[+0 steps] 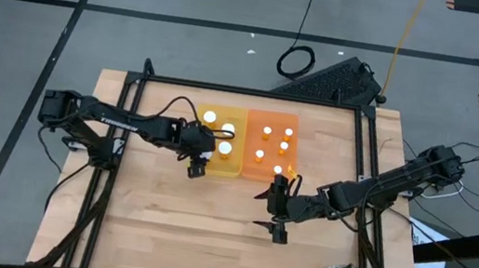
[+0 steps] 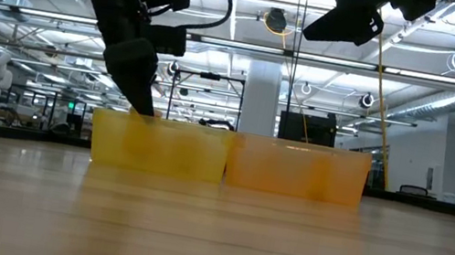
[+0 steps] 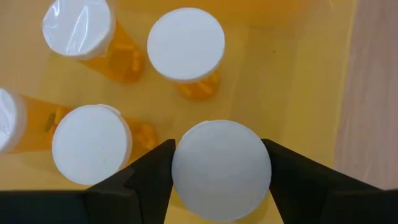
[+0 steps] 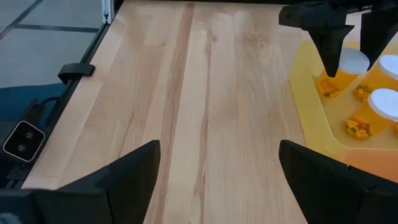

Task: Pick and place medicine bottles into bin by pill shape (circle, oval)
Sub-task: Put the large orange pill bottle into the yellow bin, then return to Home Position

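My left pincer (image 3: 217, 180) pinches the last bottle (image 3: 221, 169) over the yellow bin (image 1: 233, 169) at frame centre; my right pincer (image 4: 217, 168) hangs spread. Counter (image 1: 207, 233) bare but for a potted plant, sorting nearly done.

Desk (image 1: 207, 233) bare but for a potted plant from 3 through 6 to 9 o'clock, wide passage there. Toward 12: yellow bin (image 1: 236, 148) and orange bin (image 1: 274, 125) side by side, touching, no gap between. Yellow bin crowded with medicine bottles (image 3: 186, 45); left gripper (image 3: 219, 171) fills its 6 o'clock corner. Right gripper (image 1: 277, 213) sits over the bare desk, fingers spread wide.
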`<state>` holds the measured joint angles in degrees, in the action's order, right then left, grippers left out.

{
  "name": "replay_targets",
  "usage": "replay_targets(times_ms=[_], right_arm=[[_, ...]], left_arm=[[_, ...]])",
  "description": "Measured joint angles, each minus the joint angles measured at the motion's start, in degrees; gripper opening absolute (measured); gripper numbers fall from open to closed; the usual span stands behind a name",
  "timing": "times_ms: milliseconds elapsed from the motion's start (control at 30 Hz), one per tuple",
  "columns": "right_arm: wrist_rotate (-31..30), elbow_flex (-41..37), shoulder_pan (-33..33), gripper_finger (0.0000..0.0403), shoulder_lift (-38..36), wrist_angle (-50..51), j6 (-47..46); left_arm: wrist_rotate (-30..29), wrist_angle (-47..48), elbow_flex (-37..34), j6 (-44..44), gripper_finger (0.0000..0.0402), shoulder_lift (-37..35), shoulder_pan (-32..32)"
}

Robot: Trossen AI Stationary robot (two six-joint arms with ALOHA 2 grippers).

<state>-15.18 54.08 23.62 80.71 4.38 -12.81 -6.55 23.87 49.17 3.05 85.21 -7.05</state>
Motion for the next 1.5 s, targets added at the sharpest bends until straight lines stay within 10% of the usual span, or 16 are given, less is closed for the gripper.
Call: replay_targets(times_ms=[467,833,1500], right_arm=[[0.02,0.0,0.0,0.032,0.0,0.07,0.1],[-3.06,0.02,0.07,0.0309,0.0,-2.08,2.52],[-2.45,-9.44,-3.12,0.0006,-11.49,-3.35,18.45]], left_arm=[[0.0,0.38,0.19,0.02,0.0299,-1.38,0.0],[-2.98,1.97,0.83,0.09,0.0277,-12.7,2.15],[-11.24,8.27,0.83,0.69,0.0208,-24.76,8.51]])
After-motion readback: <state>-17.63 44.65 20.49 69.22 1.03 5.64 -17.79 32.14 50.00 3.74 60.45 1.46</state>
